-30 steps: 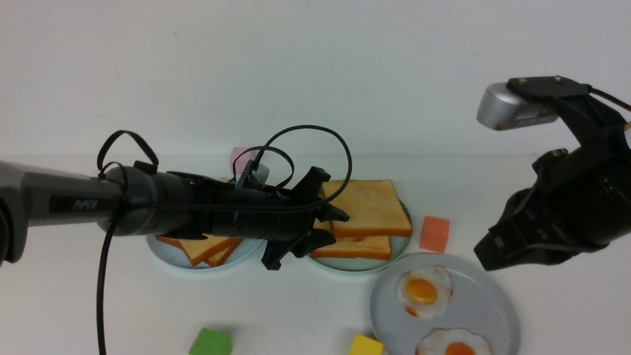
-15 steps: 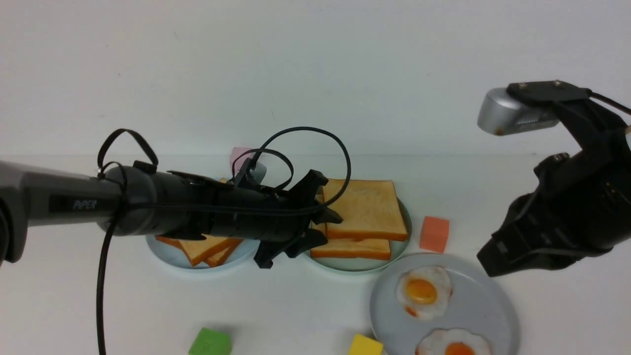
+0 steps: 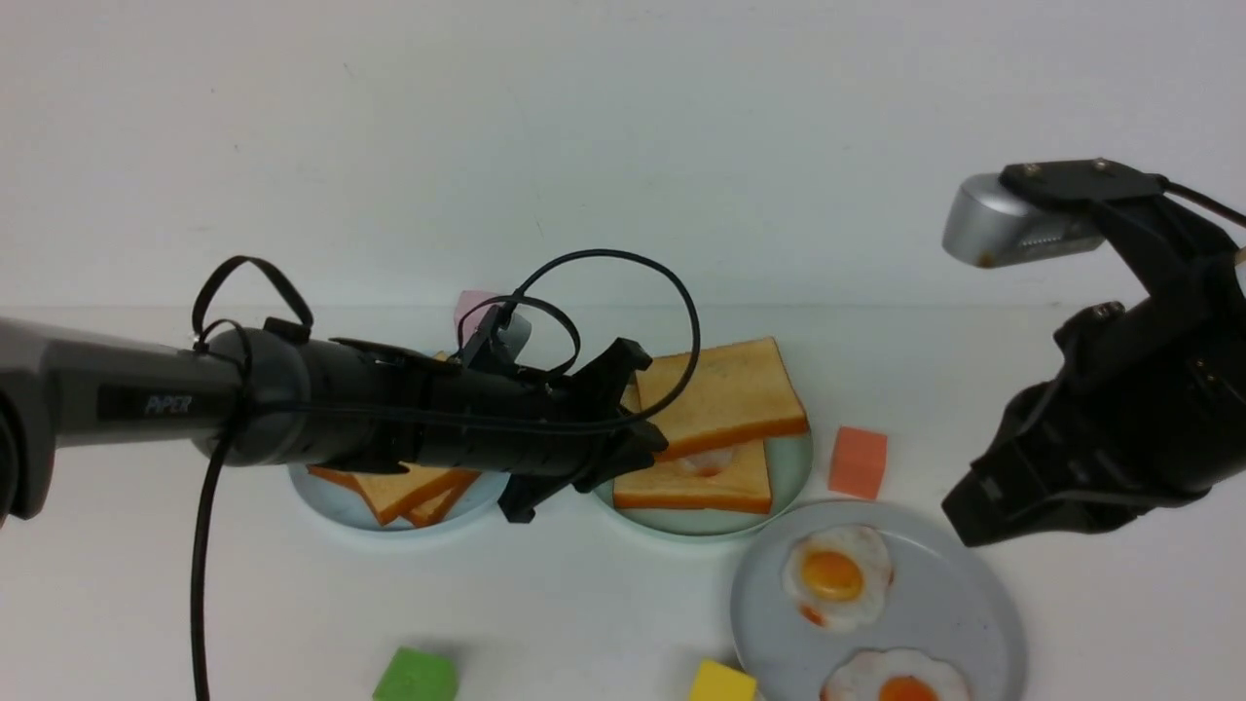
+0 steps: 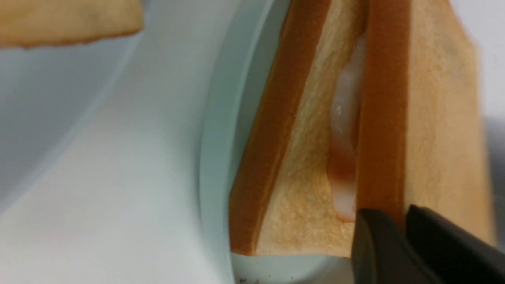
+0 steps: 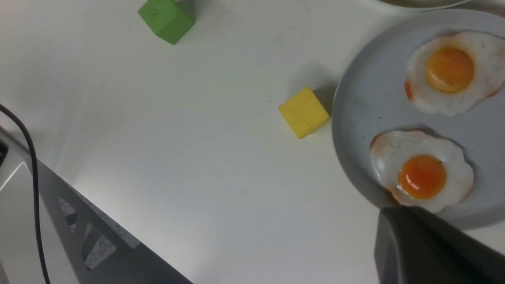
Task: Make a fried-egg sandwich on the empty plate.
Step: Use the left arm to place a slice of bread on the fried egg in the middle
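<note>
The left gripper (image 3: 647, 443) was clamped on the left edge of the top slice (image 3: 725, 389) of the fried-egg sandwich. In the left wrist view, its two black fingers (image 4: 378, 248) stood on either side of the slice's dark crust. The top slice was tilted: its gripped edge was held clear of the bottom slice (image 3: 696, 482), and the gap between the slices narrowed toward the far side. The fried egg (image 3: 708, 460) showed in that gap, lying on the bottom slice. The bottom slice lay flat on the mint-green plate (image 3: 793, 465), at the middle of the white table (image 3: 584, 604).

The right gripper (image 3: 959, 511) was closed and empty, and was held above the table to the right of the grey speckled plate (image 3: 944, 604).

Just to the left of the mint-green plate, under the left arm, stood the pale blue plate (image 3: 326, 504) with a pile of toast slices (image 3: 404, 487). The grey speckled plate, near the front right, carried two further fried eggs (image 3: 837, 576). An orange cube (image 3: 858, 461) stood just to the right of the mint-green plate. A green cube (image 3: 416, 675) and a yellow cube (image 3: 722, 682) lay at the front edge.
</note>
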Available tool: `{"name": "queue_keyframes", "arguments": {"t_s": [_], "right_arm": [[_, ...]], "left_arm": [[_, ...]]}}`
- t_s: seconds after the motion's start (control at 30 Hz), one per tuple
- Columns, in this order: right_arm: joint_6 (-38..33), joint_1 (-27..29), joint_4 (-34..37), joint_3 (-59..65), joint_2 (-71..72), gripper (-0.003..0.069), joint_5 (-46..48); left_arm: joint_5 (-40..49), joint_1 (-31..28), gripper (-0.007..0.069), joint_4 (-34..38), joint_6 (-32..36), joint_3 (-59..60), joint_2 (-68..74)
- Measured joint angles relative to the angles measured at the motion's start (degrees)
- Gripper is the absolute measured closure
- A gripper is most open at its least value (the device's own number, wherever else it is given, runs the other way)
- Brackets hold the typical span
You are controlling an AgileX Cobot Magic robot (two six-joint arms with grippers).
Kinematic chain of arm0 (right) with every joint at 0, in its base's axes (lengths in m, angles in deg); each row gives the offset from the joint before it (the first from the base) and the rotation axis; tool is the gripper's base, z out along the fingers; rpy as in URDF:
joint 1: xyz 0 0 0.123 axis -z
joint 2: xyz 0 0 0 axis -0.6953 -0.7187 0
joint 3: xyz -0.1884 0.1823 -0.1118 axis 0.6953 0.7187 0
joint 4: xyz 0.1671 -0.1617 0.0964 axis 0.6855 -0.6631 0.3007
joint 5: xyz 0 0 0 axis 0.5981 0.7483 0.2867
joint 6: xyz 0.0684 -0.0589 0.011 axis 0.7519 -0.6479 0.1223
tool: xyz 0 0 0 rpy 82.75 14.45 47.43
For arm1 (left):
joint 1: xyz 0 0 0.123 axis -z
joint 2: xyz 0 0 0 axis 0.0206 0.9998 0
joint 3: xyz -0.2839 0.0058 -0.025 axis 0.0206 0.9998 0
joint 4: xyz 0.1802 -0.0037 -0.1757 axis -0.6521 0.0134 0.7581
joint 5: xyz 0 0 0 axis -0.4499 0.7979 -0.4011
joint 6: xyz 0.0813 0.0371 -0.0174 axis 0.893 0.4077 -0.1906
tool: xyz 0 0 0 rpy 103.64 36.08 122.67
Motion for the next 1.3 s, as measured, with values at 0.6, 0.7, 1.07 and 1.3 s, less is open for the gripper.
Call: {"name": "queue_keyframes", "arguments": {"t_s": [0.6,0.7,1.07,1.3], "right_arm": [[0.0,0.0,0.0,0.0,0.0,0.0652,0.01],[0.0,0.0,0.0,0.0,0.0,0.0651,0.01],[0.06,0.0,-0.03,0.0,0.0,0.0651,-0.04],[0.06,0.0,-0.03,0.0,0.0,0.0651,0.01]], "left_arm": [[-2.26,0.0,0.0636,0.1,11.69,4.21,-7.43],[-1.76,0.0,0.0636,0.27,14.05,6.11,-7.96],[-1.92,0.0,0.0636,0.88,18.46,8.11,-4.71],[-2.17,0.0,0.0613,1.07,20.43,8.11,-4.45]]}}
